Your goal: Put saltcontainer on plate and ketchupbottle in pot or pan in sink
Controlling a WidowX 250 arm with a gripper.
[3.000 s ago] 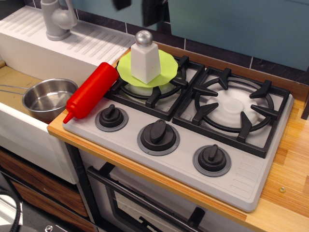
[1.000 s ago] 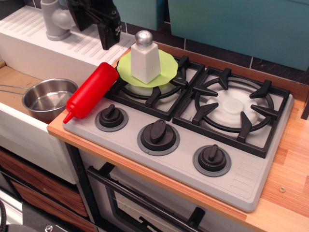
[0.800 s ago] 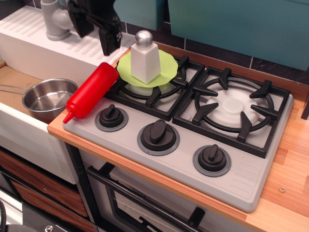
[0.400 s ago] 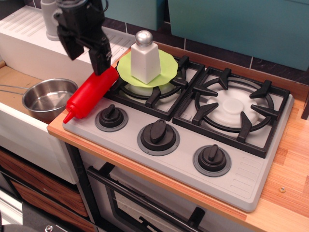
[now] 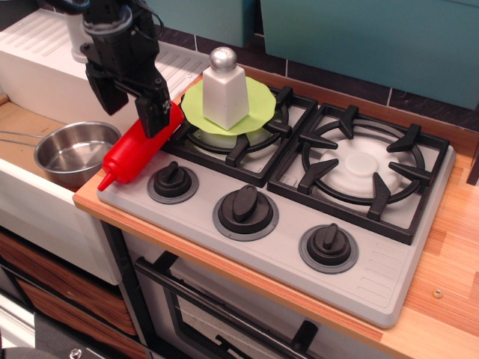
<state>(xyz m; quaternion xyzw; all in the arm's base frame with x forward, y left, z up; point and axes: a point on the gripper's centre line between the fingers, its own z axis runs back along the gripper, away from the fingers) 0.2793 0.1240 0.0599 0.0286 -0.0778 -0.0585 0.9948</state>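
**Gripper drops onto the ketchup bottle's upper end**

The ketchupbottle (image 5: pixel 135 149) lies on its side at the left edge of the stove (image 5: pixel 299 217), its place and pose unchanged from the earlier views; its long axis runs diagonally, the flat base up toward the plate (image 5: pixel 228 101) and the cone nozzle pointing down-left, out over the surface's wooden lip toward the sink (image 5: pixel 30 187); what has changed is the gripper (image 5: pixel 131 105), which a second ago hung higher and further back by the faucet and now sits low over the bottle's base end; its jaws stand apart, one finger in front of the red body and the other off to its left, so they look spread to straddle it, not closed on it; the saltcontainer (image 5: pixel 223 90) stands upright on the plate, so that half reads as done; the pot or pan (image 5: pixel 73 153) waits in the sink just beyond the nozzle; the grasp looks imminent.
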